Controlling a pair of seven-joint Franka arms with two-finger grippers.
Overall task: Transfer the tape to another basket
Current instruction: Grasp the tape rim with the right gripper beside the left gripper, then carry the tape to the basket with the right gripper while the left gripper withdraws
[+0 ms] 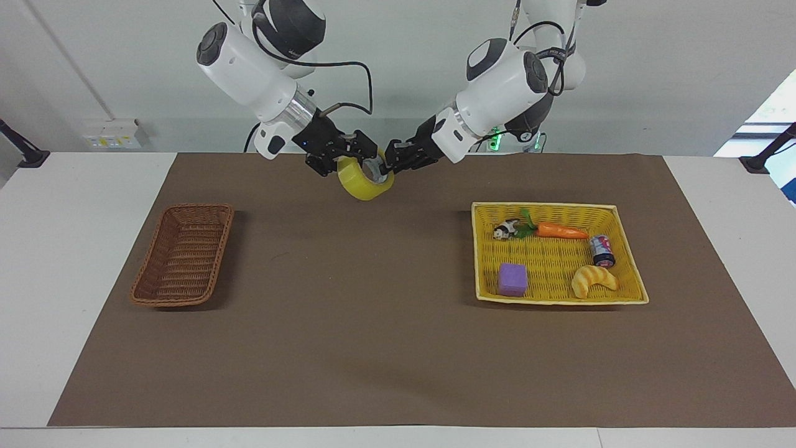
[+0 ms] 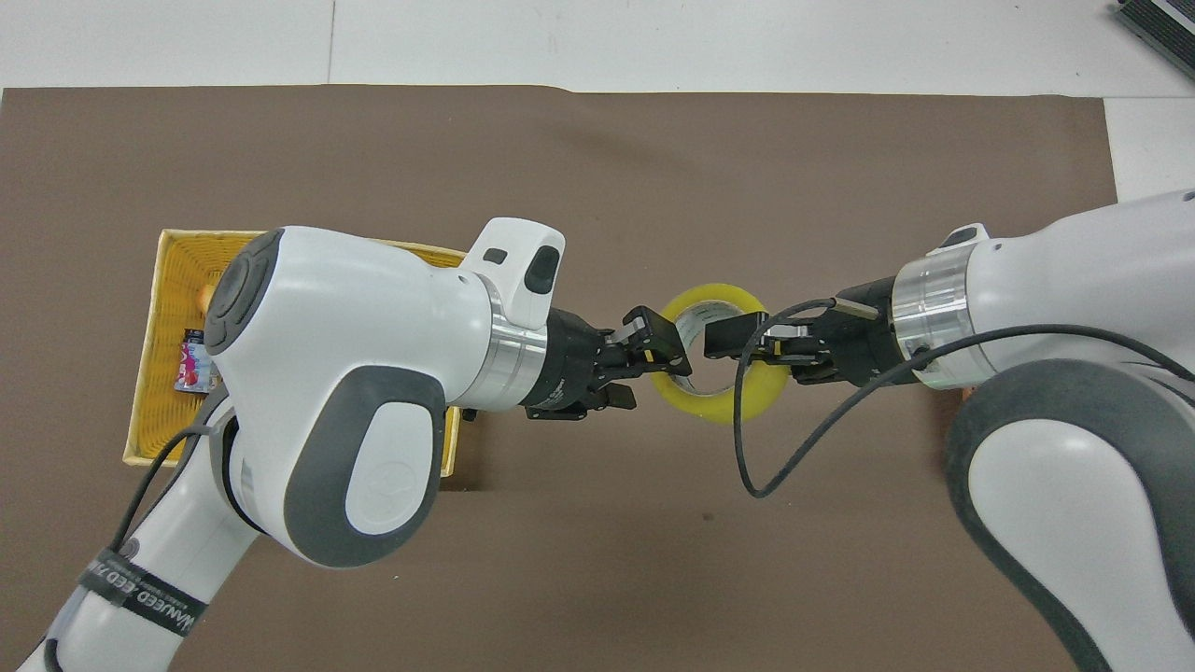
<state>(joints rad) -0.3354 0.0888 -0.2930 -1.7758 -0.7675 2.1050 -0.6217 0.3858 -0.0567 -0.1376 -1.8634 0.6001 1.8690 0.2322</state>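
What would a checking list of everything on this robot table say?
Surface: brown mat on a white table.
Job's things: tape up in the air between both hands; brown basket holds nothing.
Clutter: yellow basket holds carrot, purple block, croissant, can, small black-and-white toy.
Hands: right hand grips the tape; left hand is at the tape too.
Cables: black cable loops off the right arm.
Surroundings: wall socket.
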